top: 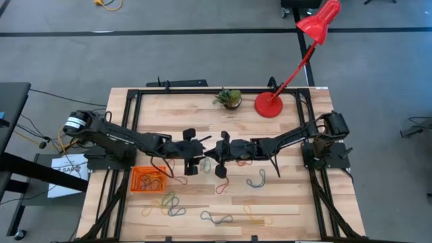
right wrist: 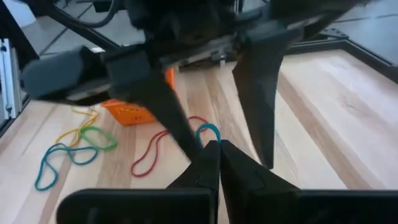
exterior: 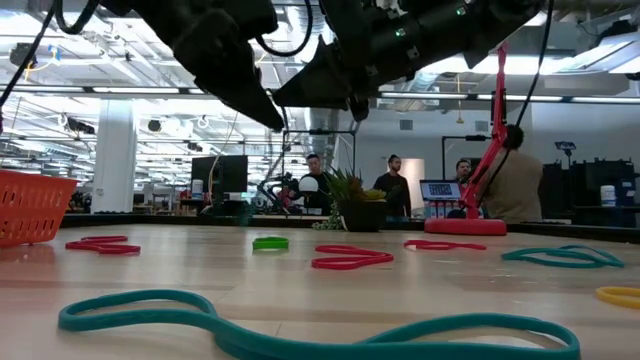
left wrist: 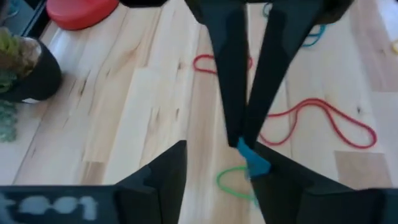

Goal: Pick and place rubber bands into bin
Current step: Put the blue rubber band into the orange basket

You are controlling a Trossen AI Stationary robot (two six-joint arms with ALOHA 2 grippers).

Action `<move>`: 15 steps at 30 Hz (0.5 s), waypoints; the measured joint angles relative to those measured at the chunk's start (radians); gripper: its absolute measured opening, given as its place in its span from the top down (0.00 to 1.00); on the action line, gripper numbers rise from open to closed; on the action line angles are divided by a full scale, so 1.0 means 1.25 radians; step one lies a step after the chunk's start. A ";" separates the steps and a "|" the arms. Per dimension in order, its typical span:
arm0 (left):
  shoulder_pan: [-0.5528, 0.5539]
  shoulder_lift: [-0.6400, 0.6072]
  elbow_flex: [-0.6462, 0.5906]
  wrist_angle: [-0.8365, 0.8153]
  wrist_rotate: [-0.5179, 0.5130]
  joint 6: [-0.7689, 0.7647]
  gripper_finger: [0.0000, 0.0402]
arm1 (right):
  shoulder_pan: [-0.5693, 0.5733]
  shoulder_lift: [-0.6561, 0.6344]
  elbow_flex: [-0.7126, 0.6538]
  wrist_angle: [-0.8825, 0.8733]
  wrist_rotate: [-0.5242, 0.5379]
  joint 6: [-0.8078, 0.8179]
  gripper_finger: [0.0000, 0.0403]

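Note:
My right gripper [top: 218, 162] and left gripper [top: 196, 160] meet above the middle of the table, both raised off the wood. The right gripper [right wrist: 219, 149] is shut on a grey-blue rubber band [right wrist: 208, 130]. My left gripper [left wrist: 217, 163] is open, with one finger on each side of the right fingertips; whether it touches the band I cannot tell. The orange bin [top: 135, 177] stands on the table near the left arm and holds a few bands [top: 151, 180]. Red [top: 223, 185], teal [top: 256, 179], grey [top: 216, 217] and yellow [top: 257, 218] bands lie flat on the wood. My right gripper pinches a small part of the grey-blue band [left wrist: 252, 160] between its two shut fingers [left wrist: 233, 93]. A short loop of it [right wrist: 209, 129] sticks out past the fingertips. The band is lifted clear of the table.
A potted plant [top: 229, 98] and the red lamp base [top: 268, 104] stand by the far edge. A cluster of yellow, green and blue bands [top: 166, 204] lies near the front edge, below the bin. A green band [left wrist: 229, 183] lies under the grippers. People stand in the room behind [exterior: 395, 185].

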 joint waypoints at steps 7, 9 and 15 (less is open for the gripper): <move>-0.002 -0.007 0.001 -0.003 0.010 0.010 0.89 | -0.011 0.000 0.000 -0.027 0.000 0.002 0.97; -0.002 -0.008 0.001 -0.015 0.025 0.010 0.97 | -0.012 0.000 0.001 -0.042 0.000 0.002 0.95; -0.002 -0.008 0.001 -0.086 0.025 -0.021 0.99 | -0.011 0.000 0.001 -0.088 0.000 0.018 0.85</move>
